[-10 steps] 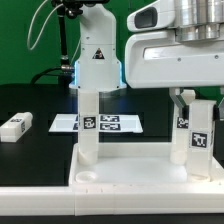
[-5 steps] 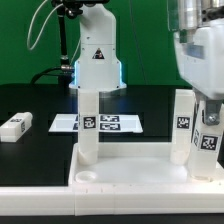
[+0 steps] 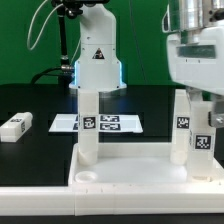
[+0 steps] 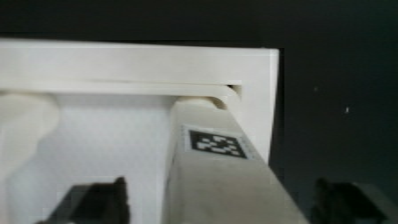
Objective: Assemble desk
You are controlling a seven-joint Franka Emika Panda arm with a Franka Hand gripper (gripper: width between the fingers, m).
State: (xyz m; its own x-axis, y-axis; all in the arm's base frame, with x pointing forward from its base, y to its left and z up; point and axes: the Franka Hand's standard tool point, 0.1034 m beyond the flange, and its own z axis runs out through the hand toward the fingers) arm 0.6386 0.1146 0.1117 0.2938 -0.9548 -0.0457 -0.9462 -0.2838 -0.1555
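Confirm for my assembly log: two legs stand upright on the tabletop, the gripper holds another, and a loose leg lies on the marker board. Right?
Not quite. The exterior view shows the loose leg on the black table, apart from the marker board. Two legs stand on the tabletop; the gripper holds another.

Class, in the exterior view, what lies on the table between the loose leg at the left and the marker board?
Nothing: bare black table separates the loose leg from the marker board.

White tabletop point(image 3: 130, 172) w/ white legs point(image 3: 88, 125), each w/ blk-and-wht square tag. Loose white leg point(image 3: 14, 126) on blk table point(image 3: 40, 150), white marker board point(image 3: 110, 123) w/ blk tags. Green backdrop point(image 3: 25, 40); arm white.
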